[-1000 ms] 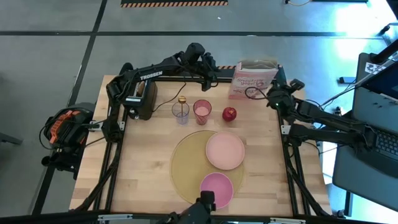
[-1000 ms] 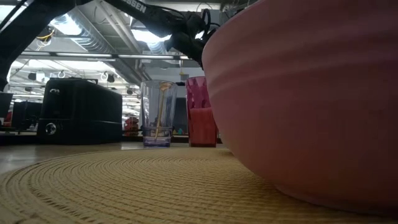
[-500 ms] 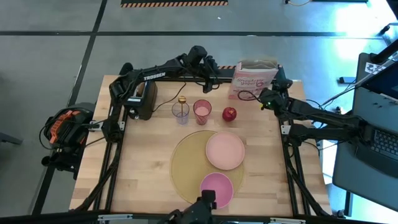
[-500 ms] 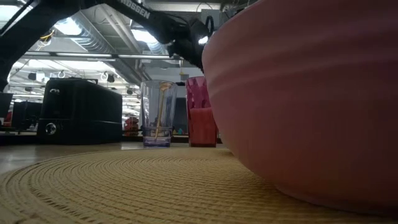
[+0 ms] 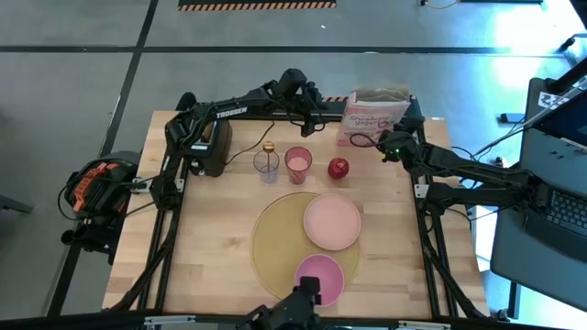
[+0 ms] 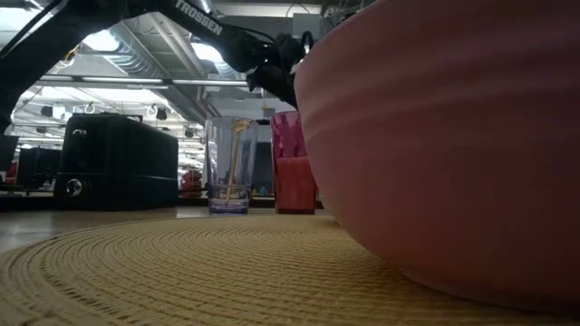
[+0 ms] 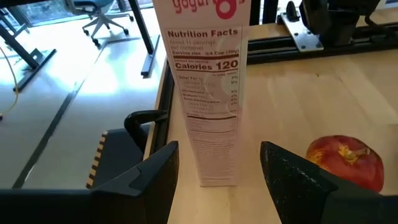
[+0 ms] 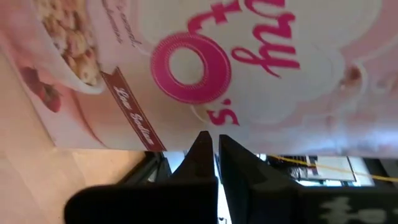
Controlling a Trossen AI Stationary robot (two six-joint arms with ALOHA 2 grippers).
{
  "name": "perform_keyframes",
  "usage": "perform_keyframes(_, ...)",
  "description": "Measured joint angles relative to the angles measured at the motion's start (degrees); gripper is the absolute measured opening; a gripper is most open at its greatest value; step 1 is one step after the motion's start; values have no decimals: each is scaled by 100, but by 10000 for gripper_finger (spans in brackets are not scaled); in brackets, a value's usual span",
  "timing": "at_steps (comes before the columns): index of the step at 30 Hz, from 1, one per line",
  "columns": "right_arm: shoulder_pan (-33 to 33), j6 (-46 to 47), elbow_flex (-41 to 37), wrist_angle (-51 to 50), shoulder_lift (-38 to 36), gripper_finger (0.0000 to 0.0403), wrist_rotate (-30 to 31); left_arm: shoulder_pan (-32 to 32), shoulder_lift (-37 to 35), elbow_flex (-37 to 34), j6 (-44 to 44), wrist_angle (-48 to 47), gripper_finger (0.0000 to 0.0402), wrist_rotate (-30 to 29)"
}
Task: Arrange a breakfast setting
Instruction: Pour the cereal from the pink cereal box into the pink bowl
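The tan placemat [image 5: 275,238] lies at the near middle with the pale pink plate [image 5: 332,221] and the deeper-pink bowl [image 5: 318,278] on it. The gold spoon [image 5: 268,148] stands in a clear glass [image 5: 267,165]. The red apple [image 5: 338,168] sits on the table beside a pink cup [image 5: 298,163]. My left gripper [image 5: 323,115] is open in the air at the far side, facing the cereal box's narrow side [image 7: 208,93], with the apple [image 7: 344,160] ahead and to one side. My right gripper [image 5: 385,143] is shut close to the box's front [image 8: 236,68]. My right gripper's shut fingertips [image 8: 202,146] stand right at the cereal box's printed front, near one of its edges. I cannot tell whether they touch it. My left gripper touches nothing.
The pink-and-white cereal box [image 5: 374,115] stands upright at the far edge. The black toaster [image 5: 211,147] stands at the far left with something brown in its top. In the low view the bowl [image 6: 444,145] fills the foreground, and the glass [image 6: 231,163] and pink cup [image 6: 292,167] stand behind it.
My right gripper has moved toward the table's left, along the front of the cereal box.
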Motion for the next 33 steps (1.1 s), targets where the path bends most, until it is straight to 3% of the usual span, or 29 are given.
perform_keyframes(15,3,-311,0,311,0,0,-867,0,0,0,135,50,218,21)
perform_keyframes(17,5,-199,0,293,0,1,-750,0,0,0,134,71,218,21)
perform_keyframes(24,3,431,0,215,-2,27,497,0,0,0,99,60,218,23)
perform_keyframes(29,0,488,0,292,-2,34,595,-2,0,0,93,67,218,42)
perform_keyframes(33,-45,137,0,549,-2,27,477,-20,32,-2,-73,339,218,396)
